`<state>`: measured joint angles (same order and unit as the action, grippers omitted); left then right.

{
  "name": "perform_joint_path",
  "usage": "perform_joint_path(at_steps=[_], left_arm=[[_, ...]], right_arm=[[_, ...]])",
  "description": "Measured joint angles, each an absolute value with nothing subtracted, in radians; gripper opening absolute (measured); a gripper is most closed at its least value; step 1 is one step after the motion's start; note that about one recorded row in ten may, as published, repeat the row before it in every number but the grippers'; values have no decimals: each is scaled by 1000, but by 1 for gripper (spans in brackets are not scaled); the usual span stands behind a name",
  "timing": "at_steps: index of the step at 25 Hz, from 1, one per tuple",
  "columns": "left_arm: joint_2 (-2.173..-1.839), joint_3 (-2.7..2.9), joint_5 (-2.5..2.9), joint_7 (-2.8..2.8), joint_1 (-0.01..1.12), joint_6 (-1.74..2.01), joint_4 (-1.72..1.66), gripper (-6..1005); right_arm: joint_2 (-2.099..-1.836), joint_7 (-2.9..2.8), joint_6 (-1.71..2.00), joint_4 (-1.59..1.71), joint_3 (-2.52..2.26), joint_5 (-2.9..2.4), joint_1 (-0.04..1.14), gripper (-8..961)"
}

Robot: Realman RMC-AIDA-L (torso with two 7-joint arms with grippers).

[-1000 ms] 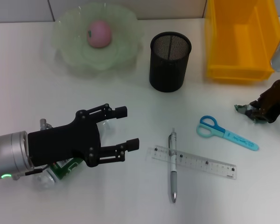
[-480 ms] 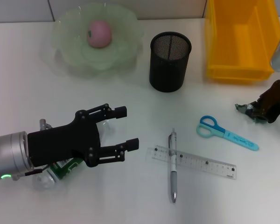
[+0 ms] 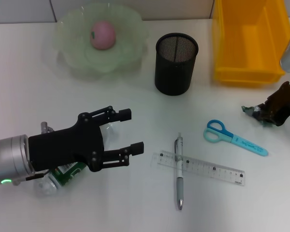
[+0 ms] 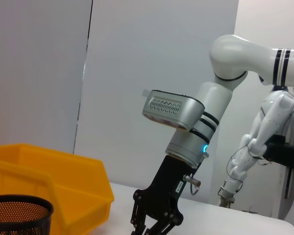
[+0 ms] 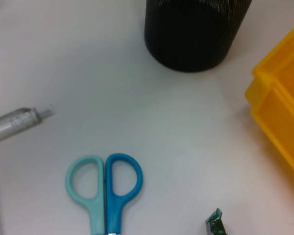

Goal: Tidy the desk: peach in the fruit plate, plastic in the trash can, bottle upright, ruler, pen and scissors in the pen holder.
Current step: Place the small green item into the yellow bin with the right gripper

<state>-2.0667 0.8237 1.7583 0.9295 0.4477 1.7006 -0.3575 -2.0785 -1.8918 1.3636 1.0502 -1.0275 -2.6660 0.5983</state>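
The pink peach (image 3: 103, 34) rests in the pale green fruit plate (image 3: 130, 29). A clear bottle (image 3: 63, 176) with a green label lies on its side, mostly hidden under my left gripper (image 3: 131, 131), which hovers open above it. My right gripper (image 3: 267, 115) at the right edge is shut on a crumpled green plastic scrap (image 3: 252, 111), whose tip also shows in the right wrist view as plastic (image 5: 214, 223). The blue scissors (image 3: 234, 138) lie just left of it. The pen (image 3: 179, 171) lies across the clear ruler (image 3: 203, 168). The black mesh pen holder (image 3: 176, 63) stands empty.
The yellow bin (image 3: 249, 41) stands at the back right, behind my right gripper and beside the pen holder. In the left wrist view, the right arm (image 4: 186, 127) stands beyond the yellow bin (image 4: 63, 181).
My right gripper and the plastic have barely moved. The left arm has not moved.
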Motion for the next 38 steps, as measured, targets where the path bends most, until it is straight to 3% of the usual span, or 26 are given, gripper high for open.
perform_joint_path(at_steps=[20, 38], left_arm=[[-2065, 824, 1756, 929, 460, 1701, -362, 816], [-2068, 826, 1756, 925, 470, 1695, -359, 815]], right_arm=[[-2077, -1708, 1432, 1206, -943, -2239, 388, 151], [-2066, -1091, 1459, 659, -636, -1734, 359, 152]])
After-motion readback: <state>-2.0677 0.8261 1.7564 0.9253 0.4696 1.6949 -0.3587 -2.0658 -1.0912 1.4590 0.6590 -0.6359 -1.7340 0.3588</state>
